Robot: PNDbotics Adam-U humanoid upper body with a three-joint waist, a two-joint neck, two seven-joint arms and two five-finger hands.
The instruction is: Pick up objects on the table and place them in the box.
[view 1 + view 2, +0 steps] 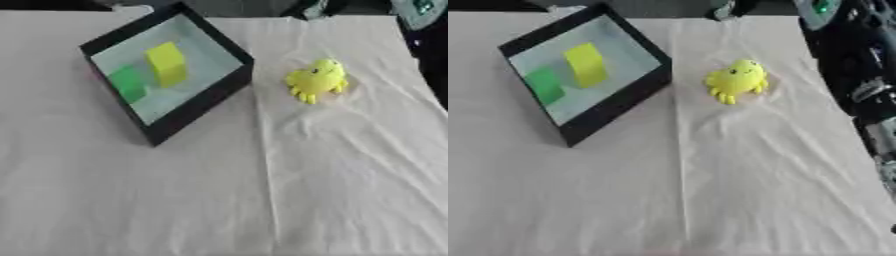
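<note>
A black box point(203, 98) with a pale floor stands tilted at the upper left of the table. Inside it are a yellow block point(166, 63) and, to its left, a green block point(128, 83). A yellow octopus-like soft toy point(317, 80) lies on the white cloth to the right of the box, apart from it. Part of my right arm point(873, 95), black with a silver joint, shows along the right edge in the right eye view. Part of my right hand shows at the top right.
A white, wrinkled cloth point(341, 175) covers the table, with a fold line running down its middle. Part of my right hand, with a green light point(820, 10), shows at the far right corner. Beyond the table's right edge it is dark.
</note>
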